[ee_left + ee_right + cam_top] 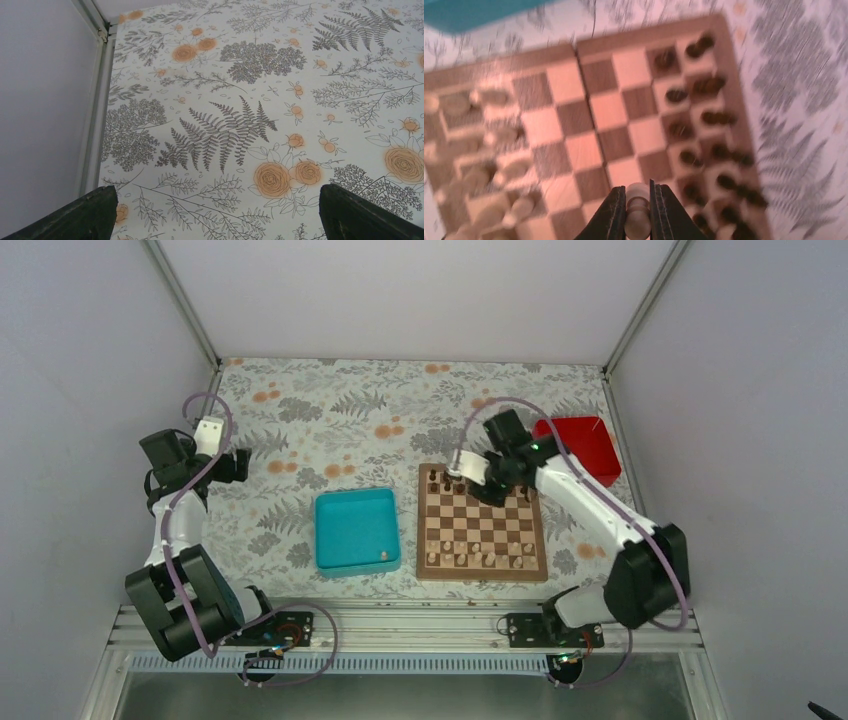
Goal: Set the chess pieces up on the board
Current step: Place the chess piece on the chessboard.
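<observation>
Floral tablecloth (330,410), white walls: my right gripper (638,191) is clamped on a pale piece (638,222) over the board (482,576).
Pale chessmen (475,560) line the board's 6 o'clock rows, and the held one hangs by the dark chessmen (704,120) at 12. I'd travel high, then lower it straight into a free near square. My left gripper (215,215) idles, spread wide.

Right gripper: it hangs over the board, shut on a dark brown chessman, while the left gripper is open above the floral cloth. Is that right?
One detail is wrong. The right wrist view shows the right gripper shut on a pale beige chess piece, not a dark brown one. The rest holds: it hangs over the board, and the left gripper is open above the floral cloth.
</observation>
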`<act>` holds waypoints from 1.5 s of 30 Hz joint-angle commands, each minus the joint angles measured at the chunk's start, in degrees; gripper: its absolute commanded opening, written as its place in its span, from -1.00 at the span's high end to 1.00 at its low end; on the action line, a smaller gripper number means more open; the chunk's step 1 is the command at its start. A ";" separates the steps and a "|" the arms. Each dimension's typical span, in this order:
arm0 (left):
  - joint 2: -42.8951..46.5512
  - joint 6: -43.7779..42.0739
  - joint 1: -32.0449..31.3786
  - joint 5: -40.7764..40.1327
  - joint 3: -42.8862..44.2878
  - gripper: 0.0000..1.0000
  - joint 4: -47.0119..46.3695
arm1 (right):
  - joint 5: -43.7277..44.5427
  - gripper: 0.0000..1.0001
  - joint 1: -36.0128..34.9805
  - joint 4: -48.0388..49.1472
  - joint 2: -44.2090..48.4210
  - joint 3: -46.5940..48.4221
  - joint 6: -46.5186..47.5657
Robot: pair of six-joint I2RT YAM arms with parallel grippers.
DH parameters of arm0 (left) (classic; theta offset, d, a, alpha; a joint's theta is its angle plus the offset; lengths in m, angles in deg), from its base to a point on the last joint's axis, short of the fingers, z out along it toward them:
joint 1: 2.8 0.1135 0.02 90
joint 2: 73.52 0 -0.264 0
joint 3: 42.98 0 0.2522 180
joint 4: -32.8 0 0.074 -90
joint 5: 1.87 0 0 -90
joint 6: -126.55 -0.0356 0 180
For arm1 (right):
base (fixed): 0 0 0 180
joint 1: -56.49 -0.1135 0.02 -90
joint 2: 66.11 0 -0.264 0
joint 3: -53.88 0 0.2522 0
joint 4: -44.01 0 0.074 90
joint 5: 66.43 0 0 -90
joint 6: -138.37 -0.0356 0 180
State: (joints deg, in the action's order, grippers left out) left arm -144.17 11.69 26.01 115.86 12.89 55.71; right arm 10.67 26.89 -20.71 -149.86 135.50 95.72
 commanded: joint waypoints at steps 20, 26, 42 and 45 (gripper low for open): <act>5.38 -1.06 -1.40 -1.37 -1.04 -1.00 -0.35 | -5.10 0.79 4.03 3.86 11.99 -27.09 4.23; 4.17 -1.24 -1.40 -1.10 -0.89 -1.00 -0.26 | -4.01 0.78 4.03 4.11 11.77 -27.00 4.33; 3.22 -1.35 -1.40 0.14 -0.79 -1.00 -0.44 | -2.27 0.69 4.12 5.02 7.17 -25.26 3.73; 3.18 -1.33 -1.46 0.22 -0.80 -1.00 -0.38 | -1.91 0.56 4.16 3.51 8.08 -23.31 3.64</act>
State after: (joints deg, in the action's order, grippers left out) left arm -140.65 11.45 24.70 114.68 12.45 55.67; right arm 7.82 30.71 -16.88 -141.86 109.73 99.24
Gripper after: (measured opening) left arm 0.999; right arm 0.177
